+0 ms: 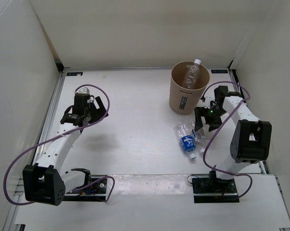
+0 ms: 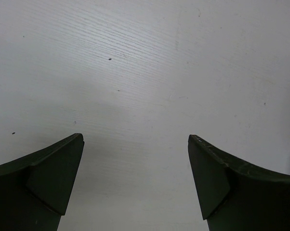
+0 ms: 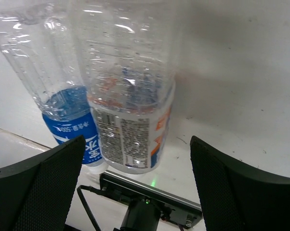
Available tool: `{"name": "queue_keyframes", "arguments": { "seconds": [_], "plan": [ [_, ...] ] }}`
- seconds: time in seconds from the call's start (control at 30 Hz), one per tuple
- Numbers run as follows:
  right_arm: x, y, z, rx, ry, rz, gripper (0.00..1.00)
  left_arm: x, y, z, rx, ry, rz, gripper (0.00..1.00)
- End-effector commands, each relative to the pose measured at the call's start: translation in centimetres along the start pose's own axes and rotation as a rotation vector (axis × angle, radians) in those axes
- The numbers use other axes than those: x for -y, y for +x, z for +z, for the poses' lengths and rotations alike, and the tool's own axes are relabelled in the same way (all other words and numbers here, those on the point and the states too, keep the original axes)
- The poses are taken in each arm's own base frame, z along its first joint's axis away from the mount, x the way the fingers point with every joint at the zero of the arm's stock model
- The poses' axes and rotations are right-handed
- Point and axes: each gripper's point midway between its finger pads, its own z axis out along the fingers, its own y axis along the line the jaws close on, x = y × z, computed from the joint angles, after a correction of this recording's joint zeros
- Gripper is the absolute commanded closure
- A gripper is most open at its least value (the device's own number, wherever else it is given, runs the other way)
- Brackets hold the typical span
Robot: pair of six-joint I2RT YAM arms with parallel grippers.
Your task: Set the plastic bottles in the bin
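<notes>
**Two bottles under my right hand, bin at eleven o'clock**

My right gripper [image 3: 136,142] hangs with its fingers spread wide and nothing held. Straight beneath it lies the clear plastic bottle with a white-and-orange printed label [image 3: 130,96]. In my wrist view its long axis runs twelve to six, square across the line on which my fingers close, and it sits between the two fingertips. Touching it at nine o'clock is the clear plastic bottle with a blue label [image 3: 53,82], tilted slightly, its body partly outside my left finger.

From overhead, both bottles lie on the white table [image 1: 135,91] with their caps towards five o'clock. The tan round cardboard bin [image 1: 176,98] stands near at eleven o'clock from this hand. A slim clear bottle with a white cap [image 1: 191,74] leans inside it, its neck above the rim. I cannot find a fourth bottle.

My left gripper [image 2: 135,139] is equally wide and empty, over bare table well away at nine o'clock. The right hand is plainly the nearer one. I judge the next move to be a straight drop onto the orange-labelled bottle. The risk is that my left finger catches the blue-labelled neighbour.
</notes>
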Motion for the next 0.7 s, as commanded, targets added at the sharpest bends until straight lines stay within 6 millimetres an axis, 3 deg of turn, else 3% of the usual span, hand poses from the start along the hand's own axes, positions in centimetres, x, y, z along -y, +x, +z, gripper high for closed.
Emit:
{"name": "queue_keyframes", "arguments": {
  "seconds": [0.0,0.13,0.33,0.5,0.67],
  "plan": [
    [-2.4,-1.2,-1.0,0.062,-0.005,-0.068,0.1,0.8,-1.0,-1.0,0.012,0.035,0.012,0.0],
    [-2.7,-1.1,-0.5,0.043,0.053,-0.097,0.1,0.5,-0.7,-1.2,0.001,0.028,0.023,0.0],
    [-1.5,-0.9,-0.1,-0.002,0.086,-0.011,0.1,0.5,-0.4,-2.2,-0.005,0.036,0.005,0.0],
    [-1.7,-0.1,1.0,-0.067,0.077,0.007,0.1,-0.1,0.3,-3.2,0.002,0.026,-0.018,0.0],
    [-1.5,2.0,2.1,-0.137,0.091,0.025,0.11,-1.0,1.2,-4.0,0.007,0.001,-0.041,0.0]
  ]
}}
